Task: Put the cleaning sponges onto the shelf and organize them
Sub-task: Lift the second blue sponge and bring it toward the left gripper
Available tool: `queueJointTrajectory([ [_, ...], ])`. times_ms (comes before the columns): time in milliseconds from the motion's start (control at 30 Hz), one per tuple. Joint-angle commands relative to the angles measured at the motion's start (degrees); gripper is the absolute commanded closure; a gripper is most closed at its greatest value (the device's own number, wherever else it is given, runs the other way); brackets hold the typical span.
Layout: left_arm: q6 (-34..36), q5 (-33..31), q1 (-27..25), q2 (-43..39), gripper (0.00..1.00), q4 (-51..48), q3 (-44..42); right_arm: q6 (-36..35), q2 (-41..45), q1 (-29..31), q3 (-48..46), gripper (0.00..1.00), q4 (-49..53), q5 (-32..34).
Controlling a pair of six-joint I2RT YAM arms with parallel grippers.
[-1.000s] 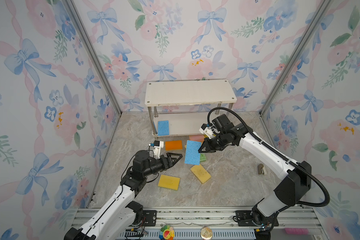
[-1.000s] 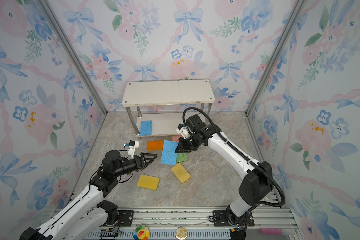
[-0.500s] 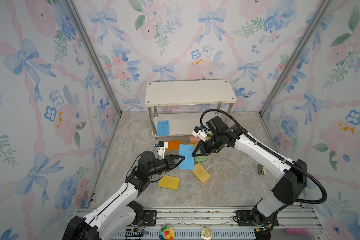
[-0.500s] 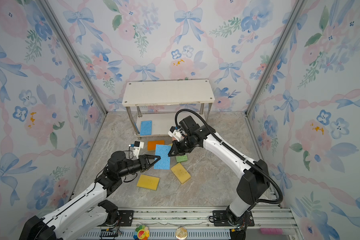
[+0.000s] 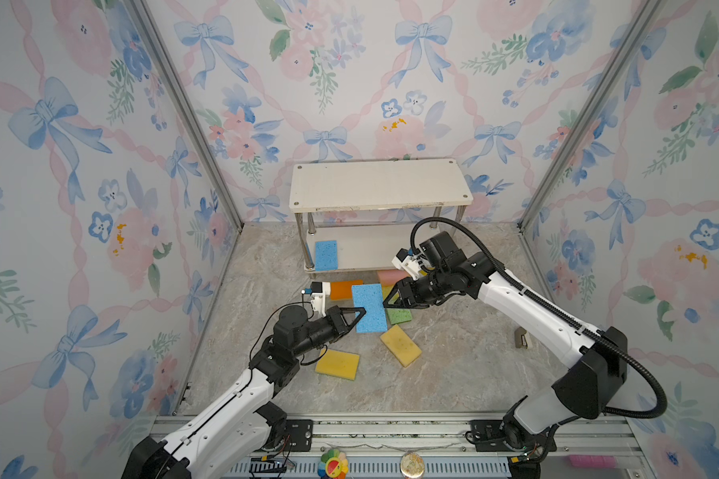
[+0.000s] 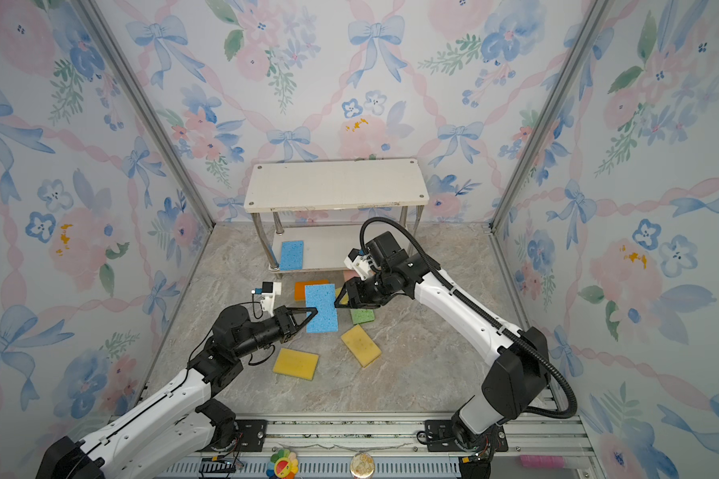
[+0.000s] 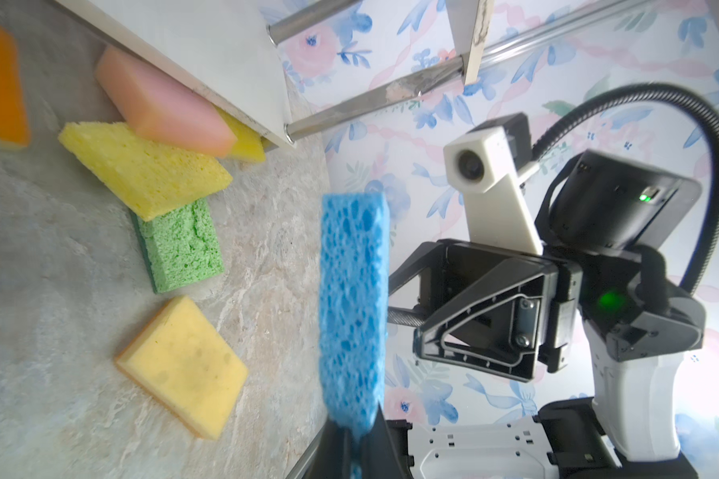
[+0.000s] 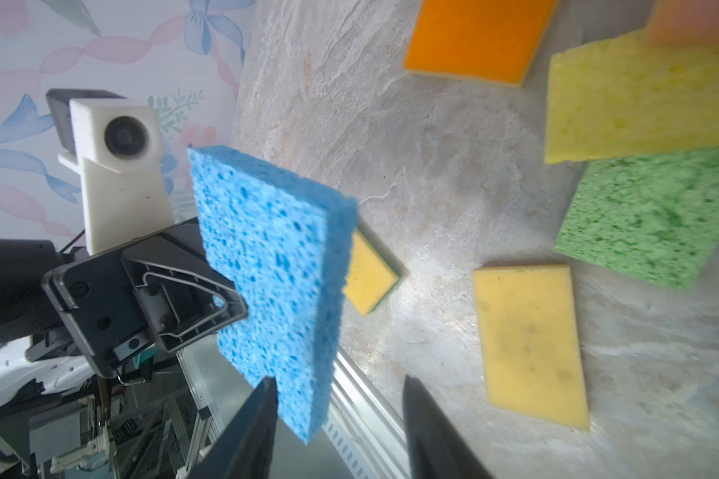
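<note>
My left pincer (image 5: 362,312) clamped on blue sponge (image 5: 369,300) edge, sponge held off counter (image 5: 453,365). My right pincer (image 5: 389,300) apart at opposite edge, not gripping.

The shelf (image 5: 380,182) stands at the back of the floor, against the rear wall. The shelved sponge (image 5: 326,255) lies on its lower board, at the left end. Just before the shelf a group of sponges (image 5: 398,316) lies on the floor, some overlapping. The lifted sponge (image 5: 368,307) is above the floor near this group, between the left gripper (image 5: 362,311) on its left and the right gripper (image 5: 387,302) on its right. Nearer the front, apart, lie the front-left sponge (image 5: 337,364) and the front-right sponge (image 5: 400,345).
</note>
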State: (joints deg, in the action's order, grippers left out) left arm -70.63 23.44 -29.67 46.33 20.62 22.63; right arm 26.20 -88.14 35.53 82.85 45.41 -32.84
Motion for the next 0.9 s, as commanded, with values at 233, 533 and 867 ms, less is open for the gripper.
queueJointTrajectory([
  [233,-9.29,-18.44,-0.30,-9.92,1.00,1.75,-6.50,15.73,7.03,0.46,-10.38,0.27,-13.06,1.66],
  [533,-8.23,-16.84,-0.32,-6.43,1.00,2.12,-4.61,18.26,3.34,4.13,-8.83,0.36,-17.55,0.97],
  [867,-8.72,-16.22,-0.30,-5.47,1.00,3.98,-4.69,20.86,-1.62,6.69,-6.89,0.50,-21.93,-0.45],
])
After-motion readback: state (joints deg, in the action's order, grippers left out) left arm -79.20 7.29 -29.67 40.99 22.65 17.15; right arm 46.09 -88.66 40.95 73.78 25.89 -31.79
